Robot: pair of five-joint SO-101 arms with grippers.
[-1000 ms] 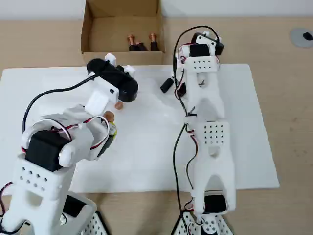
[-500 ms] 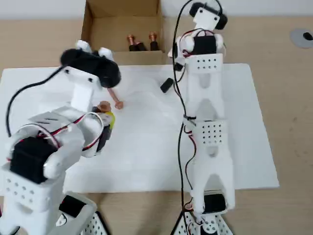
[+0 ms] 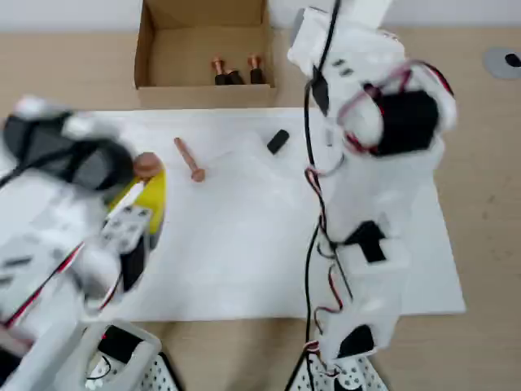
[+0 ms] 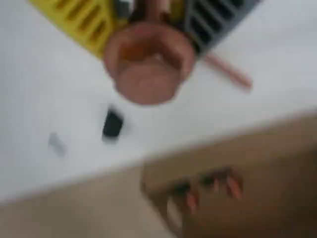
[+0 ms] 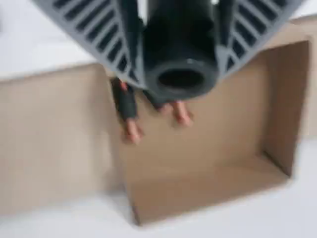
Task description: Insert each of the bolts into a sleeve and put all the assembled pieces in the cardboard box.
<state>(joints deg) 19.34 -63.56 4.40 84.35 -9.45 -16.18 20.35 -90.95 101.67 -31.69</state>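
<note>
My left gripper is shut on a copper bolt, whose round head faces the camera; in the high view this bolt sits beside the yellow finger, above the mat's left part. My right gripper is shut on a black sleeve, its open end facing the camera, beside the cardboard box. Another bolt and a black sleeve lie loose on the mat. Assembled pieces lie in the cardboard box.
A white mat covers the wooden table. The right arm rises high over the mat's right half, trailing cables. A grey disc sits at the far right of the table.
The left arm has pulled back and to the left, lifting its bolt clear of the mat. The right arm has swung up from the mat toward the box.
</note>
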